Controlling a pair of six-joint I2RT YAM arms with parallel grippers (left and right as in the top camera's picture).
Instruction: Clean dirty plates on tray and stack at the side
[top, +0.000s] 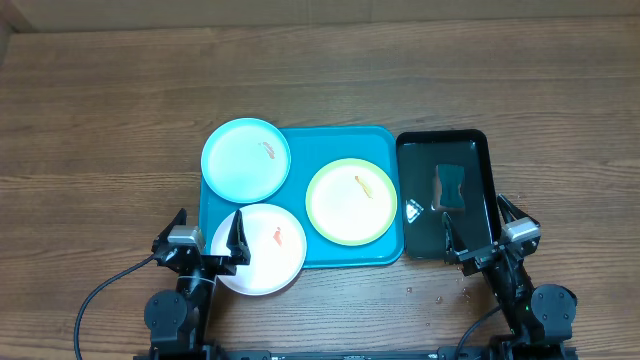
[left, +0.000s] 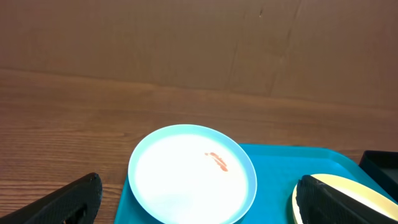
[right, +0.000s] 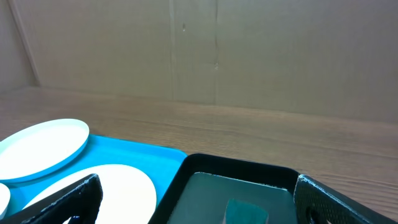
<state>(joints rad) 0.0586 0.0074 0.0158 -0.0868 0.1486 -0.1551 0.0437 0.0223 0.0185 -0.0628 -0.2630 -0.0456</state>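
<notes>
three plates sit on the turquoise tray (top: 322, 143), and none looks cleaned or stacked. the light blue plate (top: 246, 160) at upper left, the yellow-green plate (top: 352, 201) at right and the white plate (top: 262, 249) at lower left, overhanging the rim, each carry an orange-red streak. so the whole job seems undone, wiping and stacking alike. the left gripper (top: 207, 232) hangs with jaws spread wide over the white plate's left edge, holding nothing. the right gripper (top: 478, 225) is spread just as wide over the lower end of the black tray (top: 420, 145), also empty. only the overhead view shows all three plates clearly. the left wrist view shows the blue plate's smear clearly but misses the white plate, and the right wrist view looks into the black tray, where a teal block (right: 245, 211), perhaps a sponge, lies.
</notes>
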